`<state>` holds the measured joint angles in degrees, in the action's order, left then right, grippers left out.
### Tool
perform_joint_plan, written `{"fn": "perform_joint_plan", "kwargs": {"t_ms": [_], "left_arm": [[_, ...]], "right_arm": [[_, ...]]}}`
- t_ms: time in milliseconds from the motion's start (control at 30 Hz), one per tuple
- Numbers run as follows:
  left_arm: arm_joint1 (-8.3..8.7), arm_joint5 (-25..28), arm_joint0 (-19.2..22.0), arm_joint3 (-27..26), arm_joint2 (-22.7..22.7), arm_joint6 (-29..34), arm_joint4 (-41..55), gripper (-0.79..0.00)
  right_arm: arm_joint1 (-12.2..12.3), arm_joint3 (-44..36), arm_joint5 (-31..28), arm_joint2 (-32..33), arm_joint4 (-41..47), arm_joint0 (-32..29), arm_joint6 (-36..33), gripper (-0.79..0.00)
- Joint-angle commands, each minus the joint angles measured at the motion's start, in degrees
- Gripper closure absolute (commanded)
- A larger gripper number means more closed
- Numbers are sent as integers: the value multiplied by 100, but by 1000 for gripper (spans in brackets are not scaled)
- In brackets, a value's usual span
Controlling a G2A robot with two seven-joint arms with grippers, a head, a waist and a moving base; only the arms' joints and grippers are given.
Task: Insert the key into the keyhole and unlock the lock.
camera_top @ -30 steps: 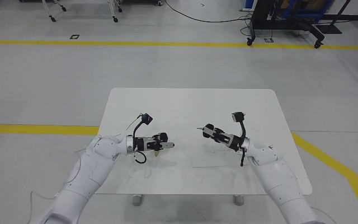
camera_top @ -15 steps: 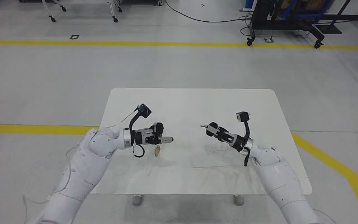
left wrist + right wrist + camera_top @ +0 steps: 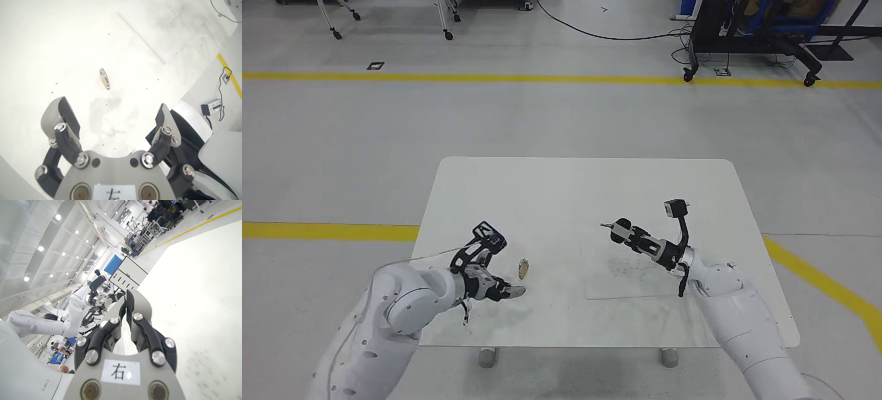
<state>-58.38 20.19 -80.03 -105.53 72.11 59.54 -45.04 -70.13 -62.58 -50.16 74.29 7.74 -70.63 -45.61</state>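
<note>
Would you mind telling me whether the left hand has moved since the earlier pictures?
Yes. The left hand has drawn back toward the near edge of the table, away from the lock lying on it.

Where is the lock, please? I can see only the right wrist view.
Observer: The lock sits on the table, between the arms and nearer the left tool.
Operator: Thank you. Is the left tool gripping it?
Observer: No. The left tool is open and apart from the lock.
Operator: Does anything stick out of the right tool?
Observer: Yes. From above, a thin tip, likely the key, juts from the shut right tool.
</note>
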Motion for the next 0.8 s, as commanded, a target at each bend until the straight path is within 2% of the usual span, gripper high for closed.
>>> {"fn": "perform_joint_plan", "kwargs": {"t_ms": [0,67,200,400,600,633,667,700,767], "left_arm": [[-58,-177,365,388,-330,-9,-102,-785],[-122,-375,684,679,-603,-17,-158,-763],[-216,-494,1109,1048,-983,-4,-149,-597],[-290,-661,1401,1285,-1330,152,-315,-406],[-353,-788,1560,1422,-1565,173,-345,-311],[-359,-823,1575,1440,-1585,180,-353,-271],[-365,-863,1588,1452,-1606,195,-372,-182],[-371,-881,1598,1463,-1641,232,-401,0],[-384,-918,1628,1482,-1702,293,-431,0]], "right_arm": [[0,0,0,0,0,0,0,0],[0,0,0,0,0,0,0,0],[0,0,0,0,0,0,0,0],[0,0,0,0,0,0,0,0],[0,0,0,0,0,0,0,0],[0,0,0,0,0,0,0,0],[0,0,0,0,0,0,0,0],[0,0,0,0,0,0,0,0],[0,0,0,0,0,0,0,0]]}}
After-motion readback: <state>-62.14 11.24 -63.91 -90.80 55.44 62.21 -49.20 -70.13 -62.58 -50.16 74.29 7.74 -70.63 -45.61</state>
